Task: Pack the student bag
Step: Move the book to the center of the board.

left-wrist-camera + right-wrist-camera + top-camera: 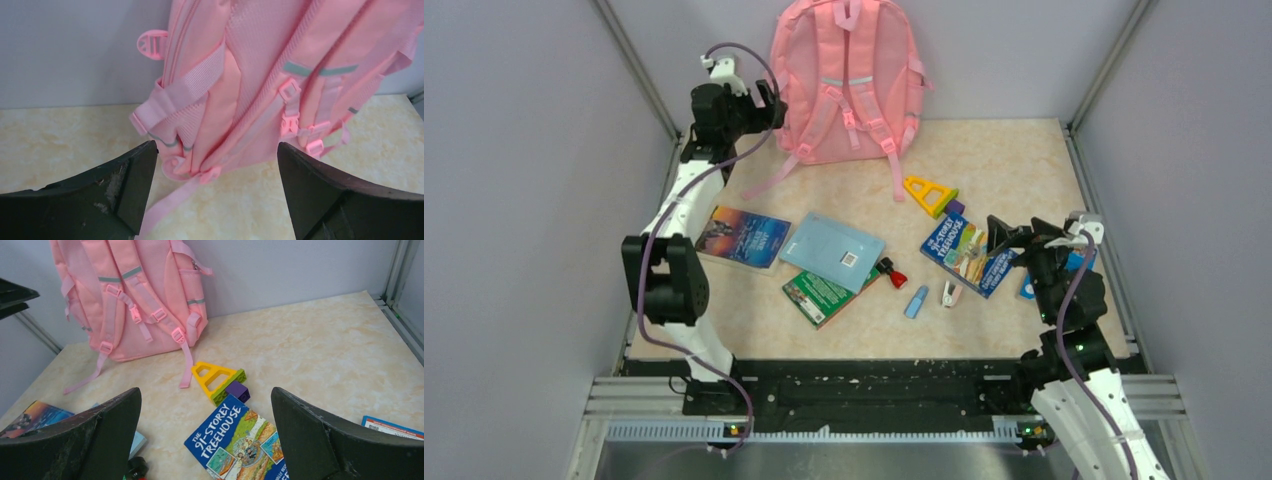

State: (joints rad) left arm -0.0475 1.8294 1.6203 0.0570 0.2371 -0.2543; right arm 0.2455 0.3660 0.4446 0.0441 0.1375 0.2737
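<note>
Right end effector (205, 391) agape near "91-Storey Treehouse" book (235, 440); left end effector (216, 144) agape before student bag (250, 75)

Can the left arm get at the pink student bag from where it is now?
Probably yes: the left pincer is open, pointed at the student bag close ahead, and nothing lies between them.
</note>
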